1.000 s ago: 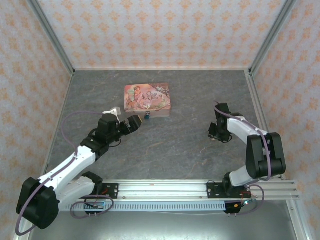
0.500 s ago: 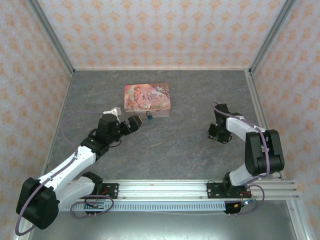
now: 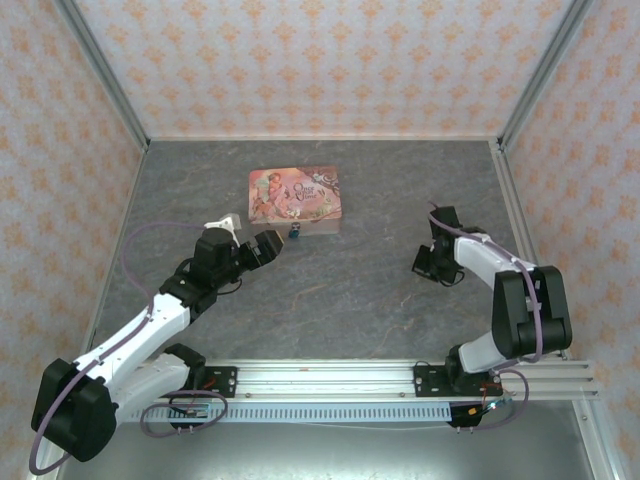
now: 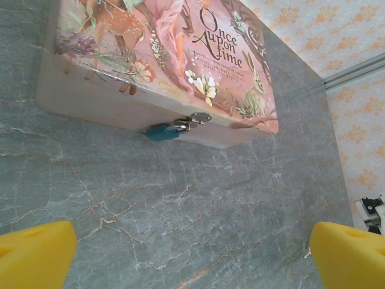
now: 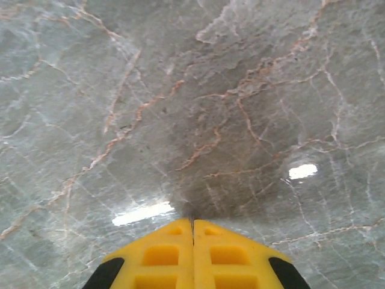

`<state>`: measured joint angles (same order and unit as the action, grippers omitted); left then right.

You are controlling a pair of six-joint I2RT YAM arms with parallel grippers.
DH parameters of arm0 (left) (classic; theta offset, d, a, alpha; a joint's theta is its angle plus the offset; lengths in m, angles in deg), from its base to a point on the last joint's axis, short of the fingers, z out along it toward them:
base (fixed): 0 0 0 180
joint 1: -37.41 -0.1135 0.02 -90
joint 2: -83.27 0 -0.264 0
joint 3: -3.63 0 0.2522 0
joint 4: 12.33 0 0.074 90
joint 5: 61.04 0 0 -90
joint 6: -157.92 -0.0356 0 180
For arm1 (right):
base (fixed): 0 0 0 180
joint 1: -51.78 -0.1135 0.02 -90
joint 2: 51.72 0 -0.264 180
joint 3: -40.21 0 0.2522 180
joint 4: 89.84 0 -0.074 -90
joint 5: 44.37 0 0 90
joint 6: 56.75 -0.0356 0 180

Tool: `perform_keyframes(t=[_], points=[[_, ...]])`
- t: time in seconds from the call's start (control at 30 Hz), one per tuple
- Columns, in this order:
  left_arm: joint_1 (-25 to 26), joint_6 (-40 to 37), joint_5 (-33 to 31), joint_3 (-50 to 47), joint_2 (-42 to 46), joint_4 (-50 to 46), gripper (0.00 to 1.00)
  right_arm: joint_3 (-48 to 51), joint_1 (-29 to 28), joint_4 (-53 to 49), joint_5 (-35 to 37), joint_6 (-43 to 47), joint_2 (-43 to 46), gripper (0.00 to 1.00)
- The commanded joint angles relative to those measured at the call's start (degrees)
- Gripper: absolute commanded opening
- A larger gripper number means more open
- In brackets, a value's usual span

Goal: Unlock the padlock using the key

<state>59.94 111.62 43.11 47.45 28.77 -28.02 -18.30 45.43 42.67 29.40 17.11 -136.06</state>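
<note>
On the front latch of the tin (image 4: 150, 54), low against the counter (image 4: 180, 205), teal padlock (image 4: 162, 132), shackle apparently closed. Just short of it, left fingers (image 4: 36, 253) spread wide, holding nothing. Well apart, right fingers (image 5: 162, 253) pressed together near the counter; whether pinching a key, cannot tell. Unlocking not begun; inserting and turning both left.

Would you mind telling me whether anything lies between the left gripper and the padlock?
Nothing visible does. From the left wrist camera, just bare table separates the open left gripper from the blue padlock, which hangs from the clasp on the front wall of the tin.
</note>
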Motion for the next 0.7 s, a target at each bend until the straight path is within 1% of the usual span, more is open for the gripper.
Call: perform_keyframes(t=[0.0, 0.07, 0.17, 0.27, 0.33, 0.43, 0.47, 0.67], points=[[0.50, 1.35, -0.42, 1.79, 0.86, 0.53, 1.00, 2.30, -0.11, 1.62, -2.54, -2.97, 3.20, 0.00], [0.50, 2.64, 0.10, 2.01, 0.89, 1.23, 1.00, 3.28, -0.07, 3.58, -4.56, -4.98, 5.17, 0.00], [0.50, 5.73, 1.57, 2.60, 0.63, 2.52, 1.00, 5.41, -0.07, 8.76, -9.42, -9.33, 9.53, 0.00], [0.58, 10.31, 3.84, 3.28, -0.21, 5.71, 1.00, 9.36, -0.15, 18.94, -14.84, -16.61, 15.92, 0.00], [1.25, 14.24, 5.06, 4.13, -1.31, 8.40, 0.98, 12.58, -0.45, 28.15, -16.63, -23.54, 21.45, 0.00], [3.35, 18.51, 5.69, 6.80, -3.46, 10.95, 0.96, 17.07, -1.16, 41.13, -15.76, -32.53, 28.06, 0.00], [4.31, 19.45, 5.51, 7.78, -4.18, 11.36, 0.95, 17.93, -1.36, 43.86, -14.71, -34.51, 29.69, 0.00], [11.82, 26.46, 0.07, 13.07, -9.33, 18.60, 0.88, 20.78, -4.74, 53.49, -5.96, -41.80, 39.29, 0.00]])
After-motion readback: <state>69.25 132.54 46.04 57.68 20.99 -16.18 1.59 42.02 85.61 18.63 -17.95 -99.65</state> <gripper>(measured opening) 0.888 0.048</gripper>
